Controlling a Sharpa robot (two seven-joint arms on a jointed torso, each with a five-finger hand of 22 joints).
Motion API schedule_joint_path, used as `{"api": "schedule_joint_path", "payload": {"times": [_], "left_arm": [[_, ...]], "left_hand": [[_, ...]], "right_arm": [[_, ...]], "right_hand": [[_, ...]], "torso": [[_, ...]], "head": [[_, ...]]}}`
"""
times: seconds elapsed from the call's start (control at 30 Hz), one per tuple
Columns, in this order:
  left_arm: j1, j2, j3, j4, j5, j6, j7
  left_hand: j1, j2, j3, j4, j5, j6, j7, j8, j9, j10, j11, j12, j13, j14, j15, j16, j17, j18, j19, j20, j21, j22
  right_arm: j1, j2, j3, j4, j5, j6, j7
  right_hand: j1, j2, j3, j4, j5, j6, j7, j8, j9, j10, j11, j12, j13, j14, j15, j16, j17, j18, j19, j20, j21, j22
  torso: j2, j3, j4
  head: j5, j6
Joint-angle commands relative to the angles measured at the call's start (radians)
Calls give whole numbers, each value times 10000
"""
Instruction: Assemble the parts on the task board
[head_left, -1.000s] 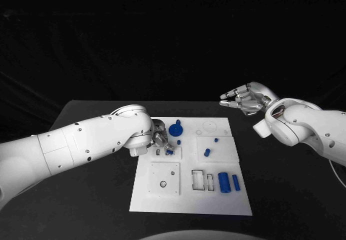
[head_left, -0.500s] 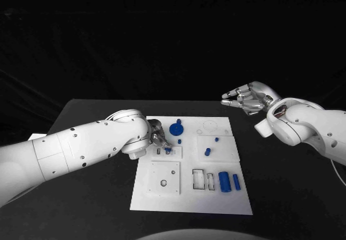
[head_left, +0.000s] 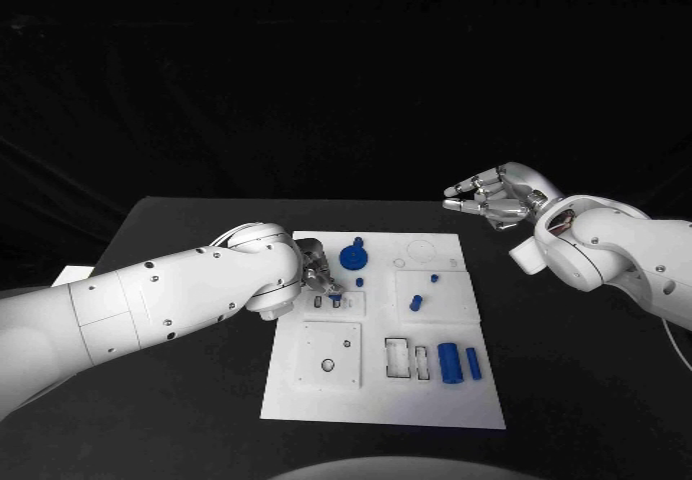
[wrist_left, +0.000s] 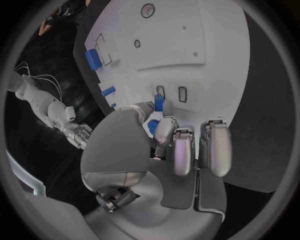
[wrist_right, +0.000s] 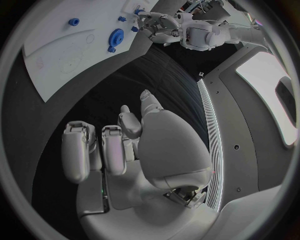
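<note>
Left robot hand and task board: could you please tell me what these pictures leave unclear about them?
- Head view: the left robot hand is largely hidden behind its own forearm.
- Left wrist view: fingers cover the small blue part, so its grip and seating cannot be told.
- Head view: the task board slots are too small to read.
- Right wrist view: the blue gear lies distorted near the rim.

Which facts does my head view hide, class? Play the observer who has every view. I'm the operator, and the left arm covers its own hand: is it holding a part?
Observer: Yes. In the left wrist view the left hand pinches a small blue part between thumb and finger.
Operator: Where on the task board?
Observer: Beside two small rectangular slots on the task board, just past the fingertips.
Operator: Is the right palm empty?
Observer: Yes. In the right wrist view the right hand has its fingers curled around nothing, in front of black cloth, past the table's edge.
</note>
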Motion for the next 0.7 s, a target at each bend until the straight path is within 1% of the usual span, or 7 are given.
{"api": "schedule_joint_path", "payload": {"times": [0.03,0.3,0.33,0.37,0.47,0.57,0.7], "left_arm": [[-13,-15,0,49,-281,205,-599],[-32,-63,-1,127,-263,701,-647],[-34,-69,-1,136,-262,738,-648],[-36,-78,-1,147,-260,776,-651],[-47,-105,0,181,-244,868,-671],[-53,-122,1,203,-236,918,-690],[-56,-134,2,210,-232,985,-713]], "left_hand": [[-31,-10,1886,-1795,62,87,-18,25,18,84,-7,28,6,1069,31,30,2633,-184,511,23,48,1119],[-50,-29,1909,-1813,65,101,-19,22,19,102,-9,48,30,1069,31,30,2633,-191,523,23,67,1151],[-50,-29,1909,-1813,65,101,-19,22,19,102,-9,48,30,1069,31,30,2633,-191,523,23,67,1151],[-52,-30,1912,-1815,67,103,-20,21,20,103,-9,49,30,1069,31,30,2633,-192,525,23,70,1155],[-59,-34,1924,-1822,72,109,-20,20,21,107,-10,50,32,1069,32,30,2633,-195,530,23,78,1169],[-59,-34,1924,-1822,72,109,-20,20,21,107,-10,50,32,1069,32,30,2633,-195,530,23,78,1169],[-59,-34,1924,-1822,72,109,-20,20,21,107,-10,50,32,1069,32,30,2633,-195,530,23,78,1169]], "right_arm": [[-8,10,-1,0,-69,194,51],[-9,26,-5,-17,-76,226,44],[-9,29,-5,-19,-76,229,45],[-10,33,-6,-22,-76,233,46],[-10,45,-7,-33,-74,242,48],[-12,51,-8,-43,-73,249,48],[-13,59,-9,-47,-73,255,49]], "right_hand": [[-25,113,-70,14,51,-66,-12,30,12,-71,-21,-40,-16,648,40,-36,842,72,-38,-19,-60,-15],[-51,117,-88,25,57,-72,-11,28,12,-73,-19,-42,-21,645,41,-46,828,73,-39,-19,-64,-20],[-51,117,-88,25,57,-72,-11,28,12,-73,-19,-42,-21,645,41,-46,828,73,-39,-19,-64,-20],[-51,117,-88,25,57,-72,-11,28,12,-73,-19,-42,-21,645,41,-46,828,73,-39,-19,-64,-20],[-51,117,-88,25,57,-72,-11,28,12,-73,-19,-42,-21,645,41,-46,828,73,-39,-19,-64,-20],[-51,117,-88,25,57,-72,-11,28,12,-73,-19,-42,-21,645,41,-46,828,73,-39,-19,-64,-20],[-51,117,-88,25,57,-72,-11,28,12,-73,-19,-42,-21,645,41,-46,828,73,-39,-19,-64,-20]], "torso": [[7,-1,-6],[4,6,-5],[4,6,-5],[5,4,-3],[9,8,-7],[4,-5,10],[2,7,-1]], "head": [[-8,-16],[16,-62],[16,-62],[89,-74],[110,-102],[91,-125],[116,-128]]}}
